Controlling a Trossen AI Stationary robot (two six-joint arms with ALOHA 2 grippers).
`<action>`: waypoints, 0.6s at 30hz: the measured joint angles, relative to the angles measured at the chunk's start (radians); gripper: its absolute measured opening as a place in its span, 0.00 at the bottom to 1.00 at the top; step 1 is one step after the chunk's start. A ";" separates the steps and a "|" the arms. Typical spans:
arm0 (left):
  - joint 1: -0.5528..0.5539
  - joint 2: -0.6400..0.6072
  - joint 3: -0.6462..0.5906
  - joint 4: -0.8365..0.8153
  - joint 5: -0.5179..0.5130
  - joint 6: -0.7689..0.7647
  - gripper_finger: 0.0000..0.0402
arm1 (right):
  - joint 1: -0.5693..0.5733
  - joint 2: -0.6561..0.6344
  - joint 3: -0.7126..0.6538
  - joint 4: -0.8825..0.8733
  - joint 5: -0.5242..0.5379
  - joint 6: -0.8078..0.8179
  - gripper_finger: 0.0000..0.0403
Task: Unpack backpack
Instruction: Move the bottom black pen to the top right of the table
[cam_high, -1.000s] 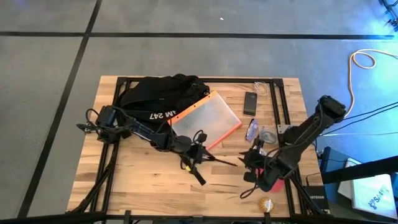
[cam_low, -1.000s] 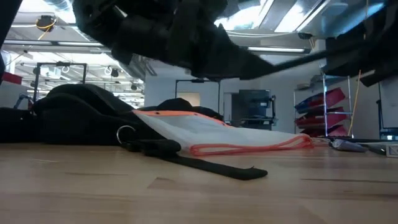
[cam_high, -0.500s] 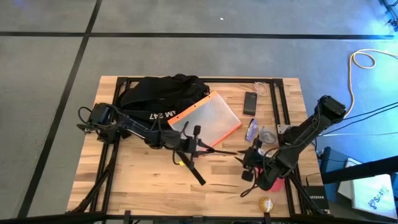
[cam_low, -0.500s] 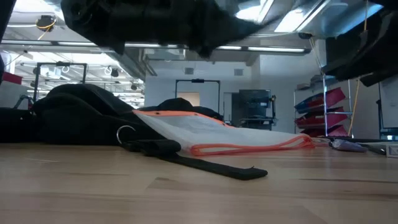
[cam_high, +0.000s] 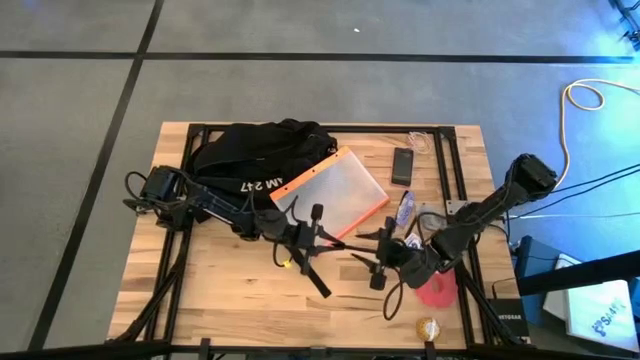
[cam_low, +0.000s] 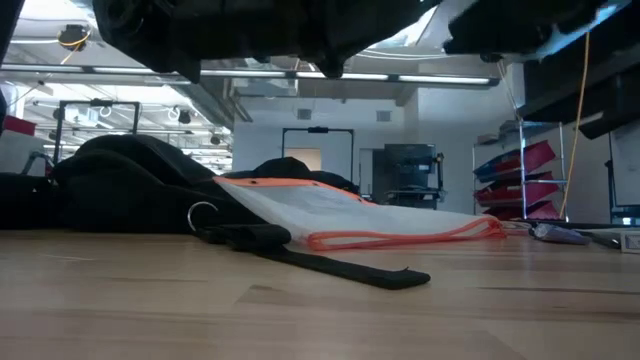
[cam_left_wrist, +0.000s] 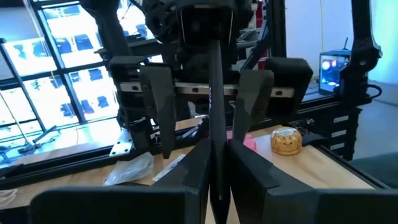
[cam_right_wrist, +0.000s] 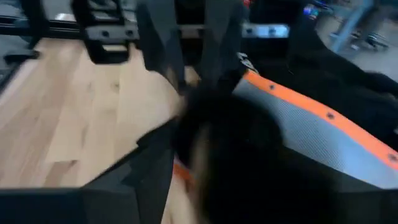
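Layout: large black soft fabric backpack (cam_high: 258, 158) sits far-left on the light wooden slatted table (cam_high: 220, 300). Flat translucent pouch with orange trim (cam_high: 333, 190) lies just right of it, overlapping its near-right edge. Small flat black phone (cam_high: 402, 165) is right of the pouch, far side. Crinkled clear plastic wrapper (cam_high: 405, 208) is near of the phone. Long black strap (cam_low: 330, 265) runs from the backpack toward table centre. Small round gold-coloured tin (cam_high: 427, 327) sits at the near-right edge; flat pink-red disc (cam_high: 436, 290) is just far of it.
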 joint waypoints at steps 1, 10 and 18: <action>0.000 0.000 0.000 0.000 0.000 0.005 0.09 | -0.005 0.000 0.000 0.024 -0.005 -0.029 0.52; 0.000 0.000 0.000 -0.006 0.000 0.017 0.09 | -0.028 0.000 0.000 0.120 -0.030 -0.123 0.47; 0.000 0.000 0.000 -0.023 -0.019 0.052 0.09 | -0.021 -0.005 0.000 0.194 -0.118 -0.203 0.43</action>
